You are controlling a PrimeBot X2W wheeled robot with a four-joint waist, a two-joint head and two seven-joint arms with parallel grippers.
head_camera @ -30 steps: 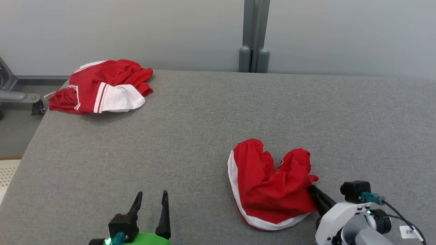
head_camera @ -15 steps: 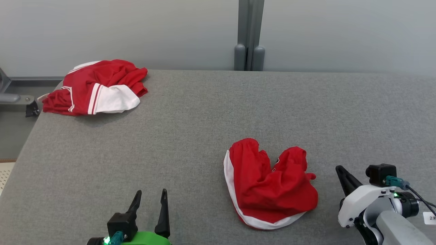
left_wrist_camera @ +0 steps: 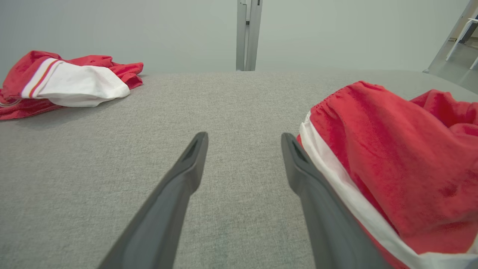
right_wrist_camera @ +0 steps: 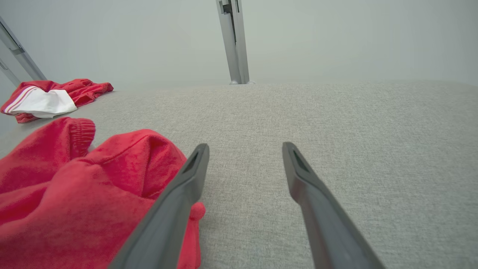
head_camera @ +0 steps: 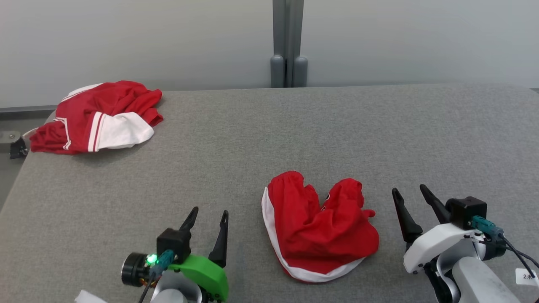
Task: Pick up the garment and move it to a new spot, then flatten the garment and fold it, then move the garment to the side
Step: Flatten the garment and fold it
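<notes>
The garment (head_camera: 320, 227) lies crumpled on the counter (head_camera: 252, 126), between my left jaws and right jaws, touching neither. Both stand released, holding nothing. Assessment: placement looks done; flattening, folding and moving aside remain. A second garment (head_camera: 97, 118) sits far left.

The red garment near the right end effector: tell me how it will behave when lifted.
Likely floppy: the red garment lies crumpled in soft folds, so it should drape and sag from one pinch. Probably light, as it looks like thin cloth. Pushed, it would probably bunch up on the textured grey table.
</notes>
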